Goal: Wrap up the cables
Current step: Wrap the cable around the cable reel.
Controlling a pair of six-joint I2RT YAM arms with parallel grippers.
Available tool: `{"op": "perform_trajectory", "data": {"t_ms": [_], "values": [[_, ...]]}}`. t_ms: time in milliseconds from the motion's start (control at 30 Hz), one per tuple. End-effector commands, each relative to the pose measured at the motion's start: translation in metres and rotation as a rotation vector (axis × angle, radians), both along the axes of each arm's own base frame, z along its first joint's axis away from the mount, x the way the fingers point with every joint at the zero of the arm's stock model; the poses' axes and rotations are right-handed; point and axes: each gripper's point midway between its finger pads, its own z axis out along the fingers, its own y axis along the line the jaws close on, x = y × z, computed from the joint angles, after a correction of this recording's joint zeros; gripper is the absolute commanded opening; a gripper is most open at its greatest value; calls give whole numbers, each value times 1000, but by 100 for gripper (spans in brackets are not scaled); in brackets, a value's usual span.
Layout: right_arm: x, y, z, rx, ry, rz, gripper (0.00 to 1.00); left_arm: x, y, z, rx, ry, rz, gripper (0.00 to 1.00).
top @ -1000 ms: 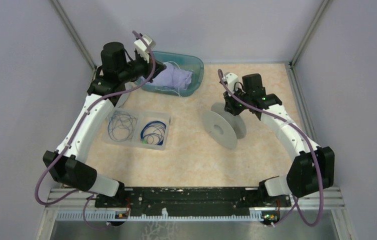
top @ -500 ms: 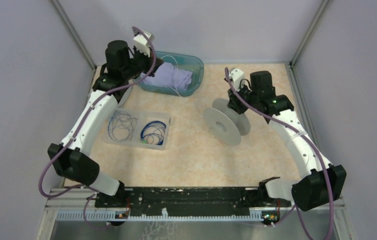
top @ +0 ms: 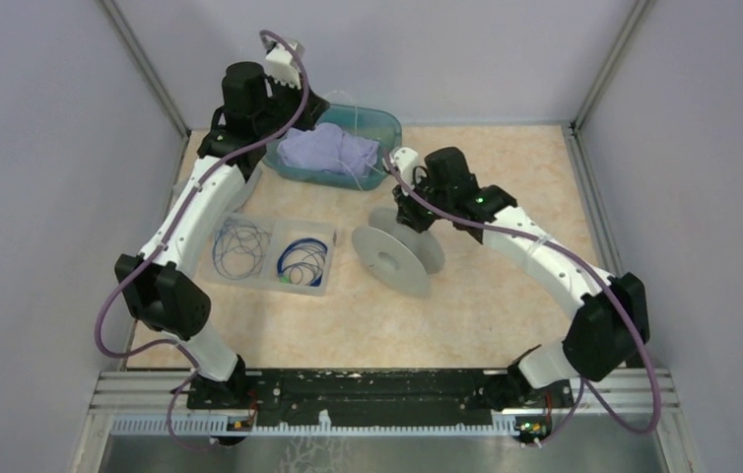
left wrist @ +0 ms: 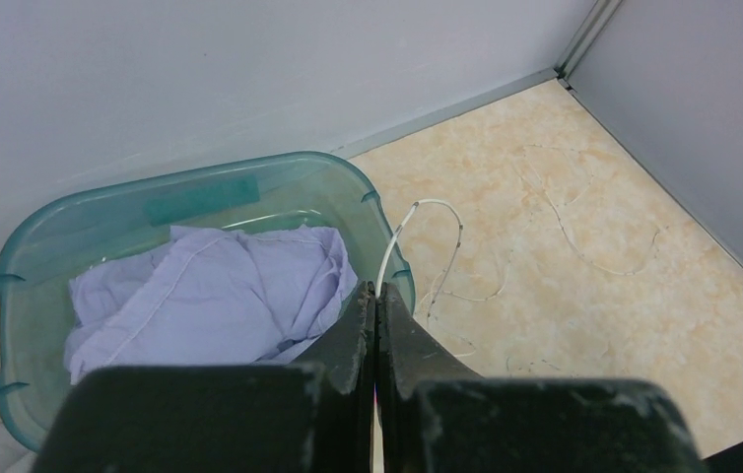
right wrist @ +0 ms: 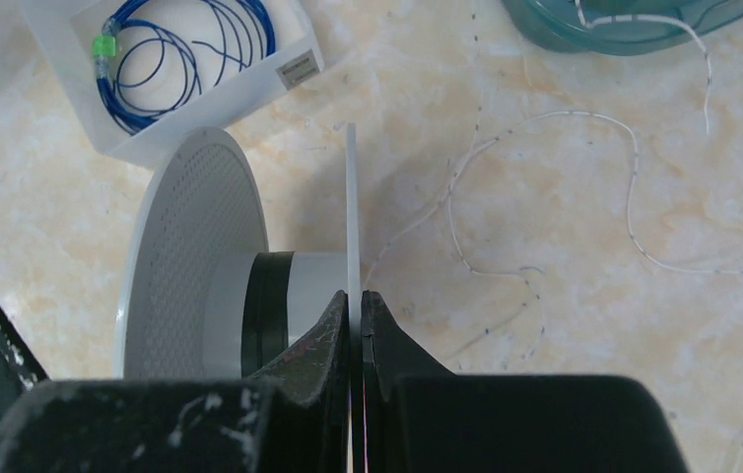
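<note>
One whitish cable [left wrist: 427,203] straggles in loose loops over the tabletop [top: 506,325] near its far edge, with one end pinched in the clenched left tool [left wrist: 377,296] by the single teal tub [left wrist: 200,187], which holds one lilac cloth [left wrist: 220,286]. Two blue cable coils [top: 302,260] lie one per compartment in a clear tray [top: 324,288] near the left edge. Between tray and loose cable, the right tool [right wrist: 356,301] is clamped on one flange of the lone grey spool [right wrist: 190,246]
</note>
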Motion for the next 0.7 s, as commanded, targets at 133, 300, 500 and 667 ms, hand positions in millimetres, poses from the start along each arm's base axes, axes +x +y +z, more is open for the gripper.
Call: {"op": "perform_trajectory", "data": {"t_ms": [133,300,500,667], "values": [[50,58,41,172,-129,-157,0,-2,-6,7,-40,-17,-30,0],[65,73,30,157,-140,-211,0,-5,-8,8,-43,-25,-48,0],[75,78,25,130,-151,-248,0,-9,-9,8,-37,-35,-65,0],[72,83,32,144,-148,-226,8,-13,-10,9,-32,-48,-84,0]]}}
